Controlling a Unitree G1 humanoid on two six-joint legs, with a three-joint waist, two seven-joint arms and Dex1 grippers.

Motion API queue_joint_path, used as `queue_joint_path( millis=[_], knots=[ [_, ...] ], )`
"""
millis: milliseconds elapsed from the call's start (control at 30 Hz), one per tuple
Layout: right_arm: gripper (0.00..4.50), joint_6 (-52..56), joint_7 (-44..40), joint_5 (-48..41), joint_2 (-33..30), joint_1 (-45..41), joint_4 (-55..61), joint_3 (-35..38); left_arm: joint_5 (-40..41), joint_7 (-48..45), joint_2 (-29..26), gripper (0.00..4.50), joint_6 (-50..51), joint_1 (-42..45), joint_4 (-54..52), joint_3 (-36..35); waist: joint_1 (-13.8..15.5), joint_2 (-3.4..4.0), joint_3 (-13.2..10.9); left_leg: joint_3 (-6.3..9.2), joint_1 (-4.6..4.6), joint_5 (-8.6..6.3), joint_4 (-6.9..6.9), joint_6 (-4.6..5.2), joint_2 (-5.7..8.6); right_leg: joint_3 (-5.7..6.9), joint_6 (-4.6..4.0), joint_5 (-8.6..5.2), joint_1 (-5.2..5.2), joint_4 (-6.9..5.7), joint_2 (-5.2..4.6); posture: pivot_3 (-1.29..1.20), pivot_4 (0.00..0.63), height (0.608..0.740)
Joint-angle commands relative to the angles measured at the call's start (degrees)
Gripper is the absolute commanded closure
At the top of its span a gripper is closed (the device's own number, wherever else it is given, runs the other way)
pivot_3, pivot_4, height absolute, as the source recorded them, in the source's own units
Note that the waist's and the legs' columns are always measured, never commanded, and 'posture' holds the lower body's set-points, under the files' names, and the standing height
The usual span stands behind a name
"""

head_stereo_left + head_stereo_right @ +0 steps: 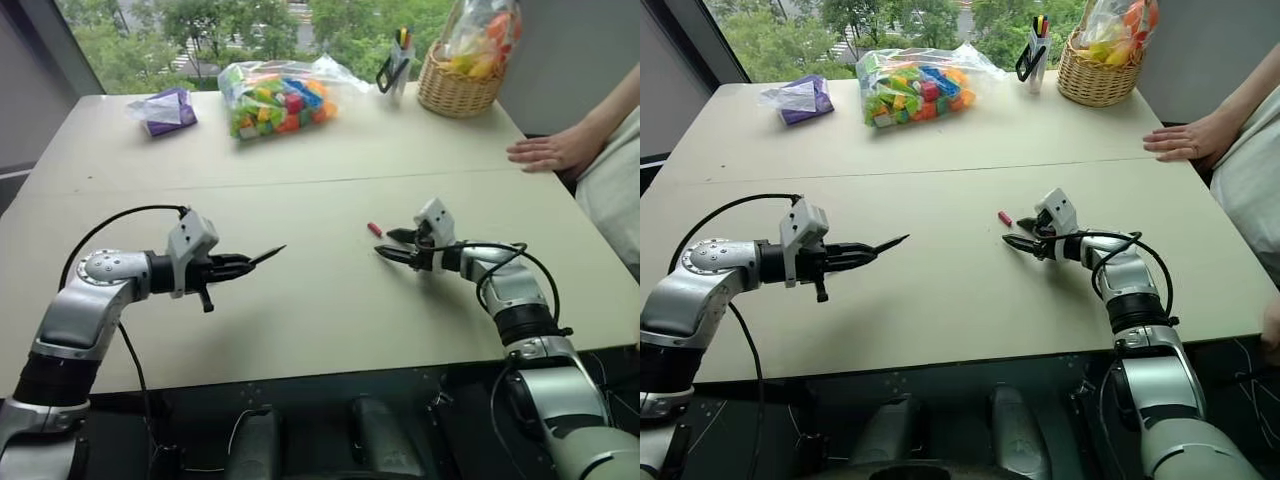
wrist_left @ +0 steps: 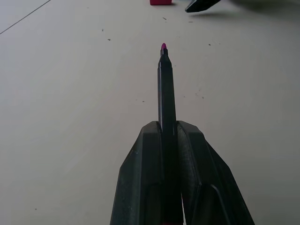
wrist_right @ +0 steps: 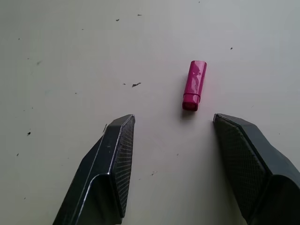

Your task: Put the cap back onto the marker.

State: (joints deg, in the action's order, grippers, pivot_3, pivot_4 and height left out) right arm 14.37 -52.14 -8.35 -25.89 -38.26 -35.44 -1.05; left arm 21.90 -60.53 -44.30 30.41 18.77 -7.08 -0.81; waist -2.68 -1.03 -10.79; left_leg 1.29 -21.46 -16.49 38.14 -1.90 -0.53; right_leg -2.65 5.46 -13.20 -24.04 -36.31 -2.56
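My left gripper (image 1: 243, 264) is shut on the marker (image 1: 266, 255), a slim black stick whose pointed pink tip (image 2: 163, 47) juts out past the fingers, above the table toward the middle. The cap (image 1: 374, 229), a tiny red-pink tube, lies flat on the table near the centre. My right gripper (image 1: 391, 244) stands open just to the right of the cap, low over the table. In the right wrist view the cap (image 3: 194, 85) lies a little beyond the two spread fingers, closer to one of them, touching neither.
At the far edge sit a purple bag (image 1: 168, 110), a clear bag of coloured blocks (image 1: 276, 99), a cup of pens and scissors (image 1: 396, 62) and a wicker basket (image 1: 458, 90). A person's hand (image 1: 545, 152) rests on the table at the right.
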Motion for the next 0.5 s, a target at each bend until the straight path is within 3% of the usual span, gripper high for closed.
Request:
queue_joint_path(
  millis=[33,500],
  knots=[
    [1.74,2.39,4.56,-0.32,1.27,-1.34,-1.70,1.82,0.16,0.25,-0.05,4.50,-0.87,0.88,-0.98,-0.35,0.09,0.00,0.00,0.00,0.00,0.00,0.00,0.00,0.00,0.00,-0.01,0.00,0.00,0.00,0.00,0.00,0.150,0.740],
    [1.74,4.13,9.44,1.41,5.86,-2.39,-0.38,-0.75,0.45,0.93,-0.33,4.50,-0.73,-0.10,-1.74,-0.87,-0.11,0.00,0.00,0.00,0.01,0.00,0.00,0.00,-0.02,-0.01,-0.01,0.00,0.01,0.00,0.02,0.00,0.150,0.740]
  ],
)
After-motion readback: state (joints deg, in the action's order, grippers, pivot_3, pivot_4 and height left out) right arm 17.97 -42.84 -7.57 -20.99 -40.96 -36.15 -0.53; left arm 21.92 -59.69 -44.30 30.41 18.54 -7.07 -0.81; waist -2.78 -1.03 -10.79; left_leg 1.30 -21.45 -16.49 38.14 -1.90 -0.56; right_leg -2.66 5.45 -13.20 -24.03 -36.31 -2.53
